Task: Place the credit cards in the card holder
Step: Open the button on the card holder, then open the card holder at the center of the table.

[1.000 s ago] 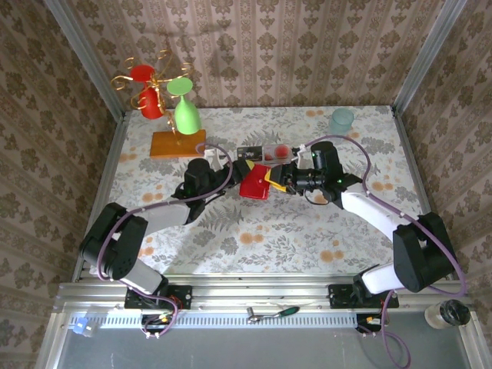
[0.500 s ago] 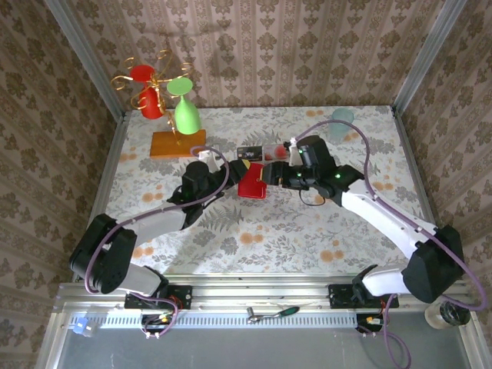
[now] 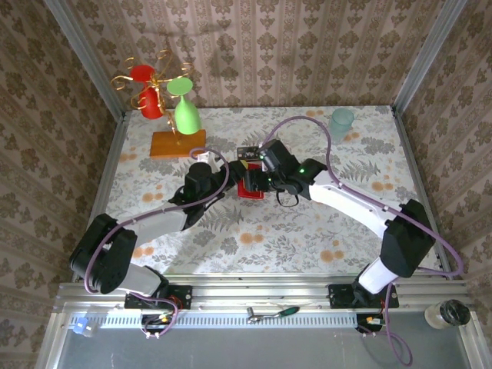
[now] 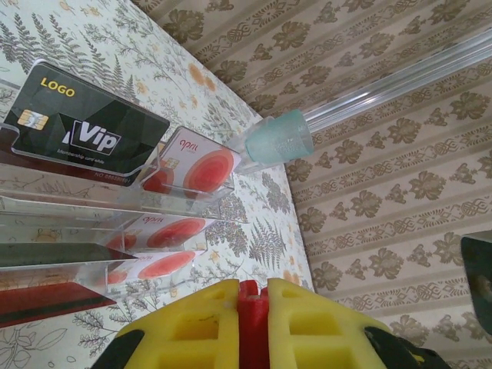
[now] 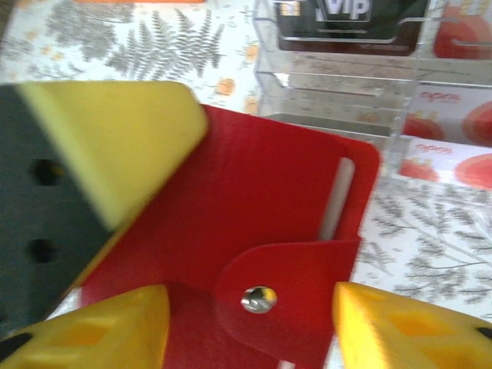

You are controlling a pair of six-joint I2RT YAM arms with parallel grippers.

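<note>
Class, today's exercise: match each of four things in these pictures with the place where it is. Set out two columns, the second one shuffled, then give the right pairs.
Things:
1. card holder
2. black card
3. pale green cup
4. green glass

Places:
A. hanging on the gold stand
B. standing in the clear tray
C. clamped in the left gripper
D. far right corner of the table

Pairs: 1-C, 2-B, 3-D, 4-A
</note>
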